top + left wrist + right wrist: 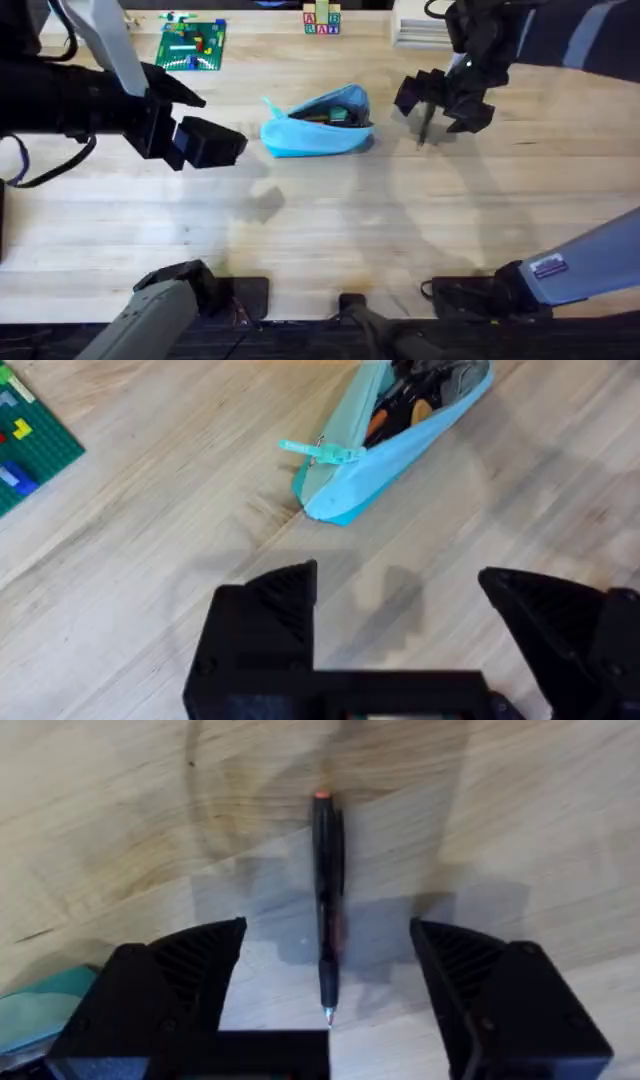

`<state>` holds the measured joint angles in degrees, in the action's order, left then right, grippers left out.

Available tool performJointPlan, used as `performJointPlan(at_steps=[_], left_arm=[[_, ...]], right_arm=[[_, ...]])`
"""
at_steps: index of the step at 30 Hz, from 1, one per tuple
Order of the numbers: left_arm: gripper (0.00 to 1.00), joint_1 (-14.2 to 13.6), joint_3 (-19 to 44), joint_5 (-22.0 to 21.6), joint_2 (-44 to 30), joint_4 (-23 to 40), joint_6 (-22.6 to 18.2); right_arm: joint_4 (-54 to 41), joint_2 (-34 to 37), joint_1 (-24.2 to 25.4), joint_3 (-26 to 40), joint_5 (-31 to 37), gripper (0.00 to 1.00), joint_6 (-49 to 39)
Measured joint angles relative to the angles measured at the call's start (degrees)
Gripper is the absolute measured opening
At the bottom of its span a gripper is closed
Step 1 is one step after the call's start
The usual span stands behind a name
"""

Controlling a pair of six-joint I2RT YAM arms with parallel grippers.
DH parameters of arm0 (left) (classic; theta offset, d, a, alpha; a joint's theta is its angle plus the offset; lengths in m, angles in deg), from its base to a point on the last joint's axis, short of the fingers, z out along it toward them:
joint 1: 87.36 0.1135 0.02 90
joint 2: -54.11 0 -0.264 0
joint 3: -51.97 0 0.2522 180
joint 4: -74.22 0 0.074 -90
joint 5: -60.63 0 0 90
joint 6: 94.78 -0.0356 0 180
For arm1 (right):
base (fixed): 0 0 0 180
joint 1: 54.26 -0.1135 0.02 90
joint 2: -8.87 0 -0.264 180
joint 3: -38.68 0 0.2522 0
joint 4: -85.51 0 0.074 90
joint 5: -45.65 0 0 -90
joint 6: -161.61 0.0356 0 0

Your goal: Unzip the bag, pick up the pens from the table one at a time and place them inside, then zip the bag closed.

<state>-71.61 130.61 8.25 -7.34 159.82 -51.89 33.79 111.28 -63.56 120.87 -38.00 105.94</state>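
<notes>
From overhead, the bag (pixel 318 124) lay on the table (pixel 330 230) a little behind its middle, its zipper run open so that the mouth gaped upward, which judged against the task meant the unzipping was done and loading was under way; dark and orange shapes showed inside, apparently pens already dropped in, though how many could not be counted. The left gripper (pixel 200 140) hung just beside the bag's near end, probably parked there to steady the pouch or wait for the closing pull, while the right gripper (pixel 437 98) stood on the bag's other side, close over a pen (pixel 425 127) on the wood. A green brick plate (pixel 192 45) and some lettered blocks (pixel 321 20) sat well apart at the far edge, taking no part. In the left wrist view the left gripper (pixel 400 605) was spread wide with nothing between its fingers, and the bag (pixel 385 450) lay ahead of it, its teal zipper pull (pixel 322 451) sticking out at the closed end and dark, orange-tipped contents visible through the open slit. In the right wrist view the right gripper (pixel 325 970) was also wide apart and held nothing, straddling a dark pen (pixel 327 900) with an orange end that lay flat on the table, centred between the fingers as if lined up for a pinch across its barrel.
</notes>
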Motion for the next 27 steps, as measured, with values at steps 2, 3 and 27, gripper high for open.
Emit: performJointPlan(at_steps=[2,3,27], left_arm=[[0.996,0.00,0.00,0.00,0.01,0.00,0.00],[0.996,0.00,0.00,0.00,0.02,0.00,0.00],[0.996,0.00,0.00,0.00,0.01,0.01,0.00]], right_arm=[[0.00,0.00,0.00,0.00,-0.05,0.993,0.00],[0.02,0.00,0.00,0.00,-0.05,0.993,0.00],[-1.05,1.97,0.37,1.29,2.02,0.407,-0.04]])
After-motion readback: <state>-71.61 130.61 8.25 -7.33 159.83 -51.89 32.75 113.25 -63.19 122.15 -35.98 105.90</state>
